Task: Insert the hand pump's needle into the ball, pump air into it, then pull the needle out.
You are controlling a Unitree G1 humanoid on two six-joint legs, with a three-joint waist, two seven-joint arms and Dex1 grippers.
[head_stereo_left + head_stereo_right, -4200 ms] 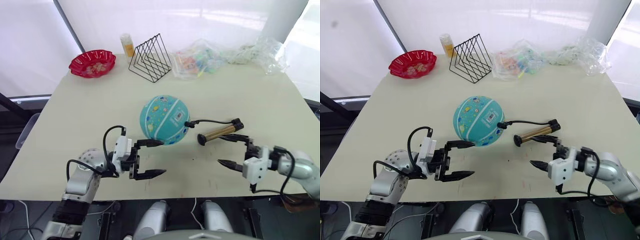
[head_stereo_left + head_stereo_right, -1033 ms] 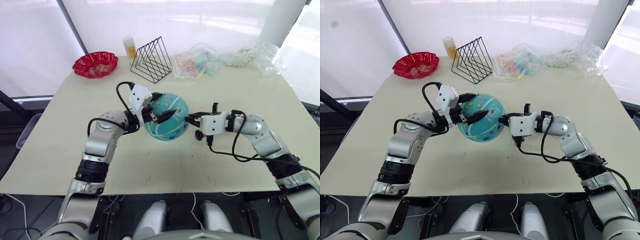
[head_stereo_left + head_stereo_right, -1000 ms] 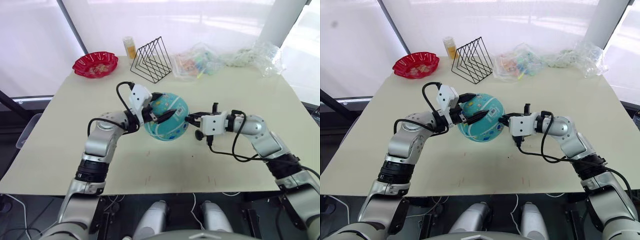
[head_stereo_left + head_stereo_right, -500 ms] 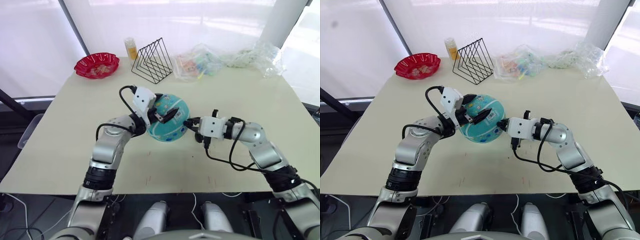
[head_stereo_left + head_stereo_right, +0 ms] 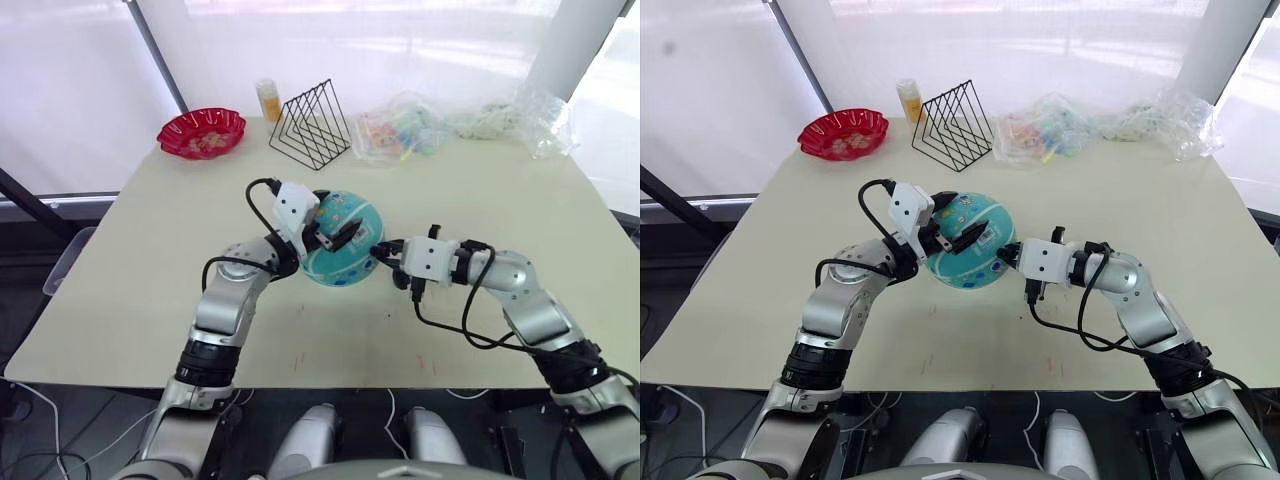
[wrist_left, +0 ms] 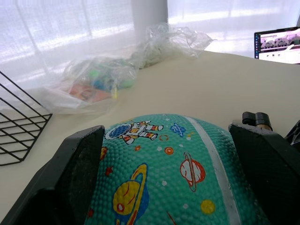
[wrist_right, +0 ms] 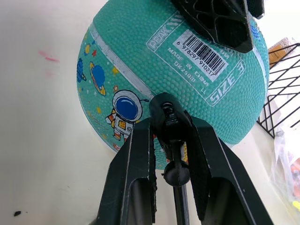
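right gripper: the right gripper (image 7: 171,154) sits just right of frame centre in the head views, its two black fingers pinched onto the black end fitting (image 7: 167,123) of the thin black flexible hose (image 7: 180,206), holding it up against the ball
left gripper: the left gripper (image 5: 962,226) is spread wide over the top of the ball, one finger (image 6: 75,164) on each side. They look like they're resting on the rubber to steady it, not squeezing
ball: one teal rubber ball with white curved stripes and little space cartoon prints (image 5: 341,240), middle of the cream table (image 5: 500,190), white barcode label patch (image 7: 200,50) facing the right gripper
needle: can't actually see the thin metal pin, it's hidden where the fitting meets the ball, so no idea if it's in yet
pump: a small piece of the gold-bronze hand pump with black caps (image 6: 257,120) peeks out behind the ball in the left wrist view
step: I'd say insertion, fitting pressed to the ball, pumping not started
next move: probably push the fitting straight in along the hose line while the left keeps the ball from rolling, then someone has to get on the T-handle
count: one ball, one pump, one hose, two grippers
clutter: top of frame has one red scalloped dish (image 5: 201,133), one black wire rack (image 5: 313,124), one small yellow bottle (image 5: 268,99), and a heap of clear plastic bags (image 5: 455,125)
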